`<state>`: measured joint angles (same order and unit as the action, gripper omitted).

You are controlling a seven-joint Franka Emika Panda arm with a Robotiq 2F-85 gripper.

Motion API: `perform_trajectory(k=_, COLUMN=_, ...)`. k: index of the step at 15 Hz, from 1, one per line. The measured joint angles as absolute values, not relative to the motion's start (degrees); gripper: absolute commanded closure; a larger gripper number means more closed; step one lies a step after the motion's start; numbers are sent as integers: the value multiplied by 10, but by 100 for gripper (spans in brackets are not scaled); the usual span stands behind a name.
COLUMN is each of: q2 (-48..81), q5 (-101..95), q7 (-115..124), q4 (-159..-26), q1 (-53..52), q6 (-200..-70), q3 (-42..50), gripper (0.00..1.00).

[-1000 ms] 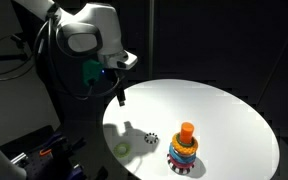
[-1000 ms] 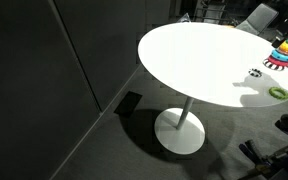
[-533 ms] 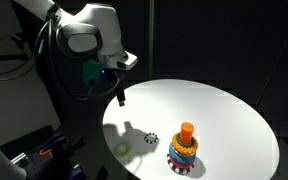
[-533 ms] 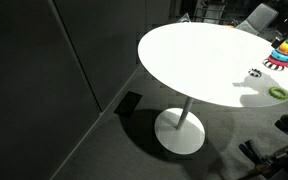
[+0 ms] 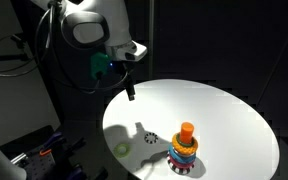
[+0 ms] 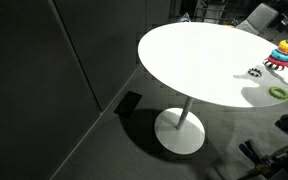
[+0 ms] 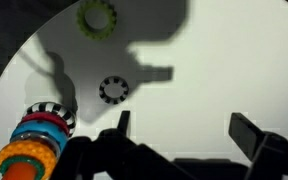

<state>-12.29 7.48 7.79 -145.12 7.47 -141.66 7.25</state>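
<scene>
My gripper [image 5: 130,92] hangs high above the far left edge of the round white table [image 5: 224,110], open and empty; in the wrist view [image 7: 184,130] its two dark fingers stand wide apart over bare tabletop. Below it lie a small black ring [image 5: 150,139] [image 7: 113,89] and a green ring [image 5: 121,148] [image 7: 97,17]. A stack of coloured rings on a peg with an orange top [image 5: 184,148] [image 7: 36,140] stands near the table's front edge. In an exterior view the stack [image 6: 285,49], black ring [image 6: 254,72] and green ring [image 6: 278,92] sit at the right.
The table stands on a single white pedestal foot [image 6: 180,131] on dark carpet. Dark walls and cables [image 5: 24,60] lie behind the arm. A black item [image 6: 129,102] lies on the floor by the wall.
The gripper has risen and shifted slightly right, away from the table edge. Its shadow on the table has moved toward the rings. The rings have not moved.
</scene>
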Motion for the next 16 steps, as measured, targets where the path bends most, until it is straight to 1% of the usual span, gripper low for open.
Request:
perform_trajectory(k=6, q2=-85, q5=75, q7=78, q4=-1381, q1=103, q6=-1378, q3=99, gripper=0)
perform_trajectory(k=16, q2=37, q5=78, q7=77, q4=-1279, q1=125, q6=-1351, q3=132, gripper=0)
